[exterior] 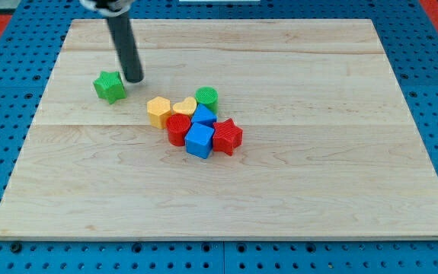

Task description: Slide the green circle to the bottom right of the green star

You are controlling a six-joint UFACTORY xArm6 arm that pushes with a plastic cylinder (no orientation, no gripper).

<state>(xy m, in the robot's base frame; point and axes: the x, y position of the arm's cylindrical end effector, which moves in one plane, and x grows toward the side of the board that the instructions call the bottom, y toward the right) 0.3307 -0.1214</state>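
**Tip moving by the star, circle waiting in the cluster**

Starting at the left: the green star sits alone toward the far left of the wooden board, with open wood all around it. Just to its right is my tip, close beside the star's right edge, whether touching I can't quite tell. There is no hand on this rig, only the bare rod, so nothing is being held.

Moving right, here's the cluster in the middle. A yellow block, roughly hexagonal, leads it on the left, a yellow heart pressed against it. Behind the heart on the far right side sits the green circle, the piece I need. It's at the far edge of the pile, tight against the heart and a blue block. Nearer me are a red block, a blue cube and a red star.

My read: nothing done yet. The circle is well to the star's right, and only slightly nearer. To do this cleanly I'd swing around the far side of the pile, come in on the circle's right flank, and push it left past the heart's far edge, stopping just near-right of the star. The risk is dragging the heart along or clipping the star on my way out.
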